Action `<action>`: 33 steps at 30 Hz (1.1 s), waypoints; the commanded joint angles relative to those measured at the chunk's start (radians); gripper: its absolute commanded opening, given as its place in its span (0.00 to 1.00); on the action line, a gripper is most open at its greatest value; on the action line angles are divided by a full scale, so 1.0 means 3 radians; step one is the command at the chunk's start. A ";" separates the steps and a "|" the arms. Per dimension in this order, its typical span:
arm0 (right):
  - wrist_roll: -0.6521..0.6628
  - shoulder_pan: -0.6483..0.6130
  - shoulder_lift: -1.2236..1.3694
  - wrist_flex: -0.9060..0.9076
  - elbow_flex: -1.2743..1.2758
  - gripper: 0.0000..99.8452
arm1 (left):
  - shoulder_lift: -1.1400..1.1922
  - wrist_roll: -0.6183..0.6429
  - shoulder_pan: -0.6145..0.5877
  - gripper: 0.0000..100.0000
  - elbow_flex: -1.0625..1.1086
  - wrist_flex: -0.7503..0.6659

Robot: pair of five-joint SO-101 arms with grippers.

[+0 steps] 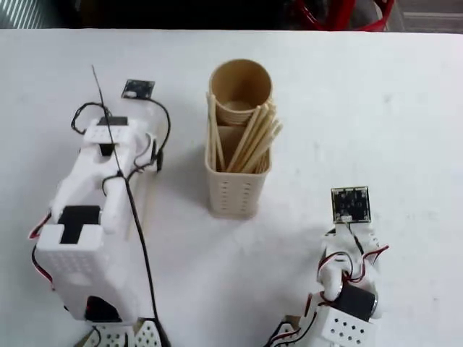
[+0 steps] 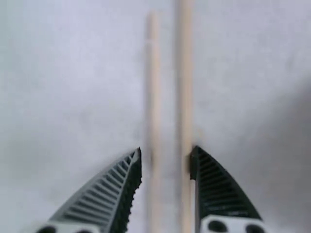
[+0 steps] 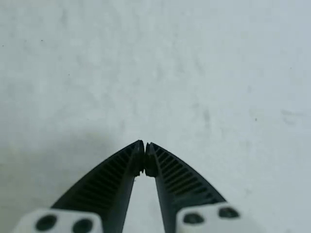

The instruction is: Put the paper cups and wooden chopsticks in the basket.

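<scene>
A cream perforated basket (image 1: 233,189) stands mid-table. Stacked paper cups (image 1: 241,85) and several wooden chopsticks (image 1: 255,141) lean in it. The left arm (image 1: 98,195) lies to the basket's left, over a chopstick (image 1: 145,206) that rests on the table. In the left wrist view, two chopsticks (image 2: 153,87) (image 2: 184,87) lie side by side on the table and run between the fingers of my left gripper (image 2: 165,156), which is open around them. One finger (image 2: 211,189) touches the nearer stick. My right gripper (image 3: 145,146) is shut on nothing above bare table, and its arm (image 1: 347,289) is at the front right.
A black cable (image 1: 137,238) runs along the left arm. The white table (image 1: 376,116) has free room right of the basket and behind it. Its far edge (image 1: 217,29) meets a dark background with a red object (image 1: 340,11).
</scene>
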 commanded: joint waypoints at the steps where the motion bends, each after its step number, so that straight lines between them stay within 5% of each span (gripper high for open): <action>1: 0.0010 0.0028 -0.0018 0.0018 0.0031 0.02 | -0.0013 -0.0031 0.0043 0.13 -0.0102 0.0020; 29: 0.0010 0.0028 -0.0018 0.0018 0.0031 0.02 | -0.0018 -0.0031 0.0049 0.10 -0.0107 0.0036; 33: 0.0010 0.0028 -0.0018 0.0018 0.0031 0.02 | -0.0018 -0.0031 0.0049 0.04 -0.0107 0.0036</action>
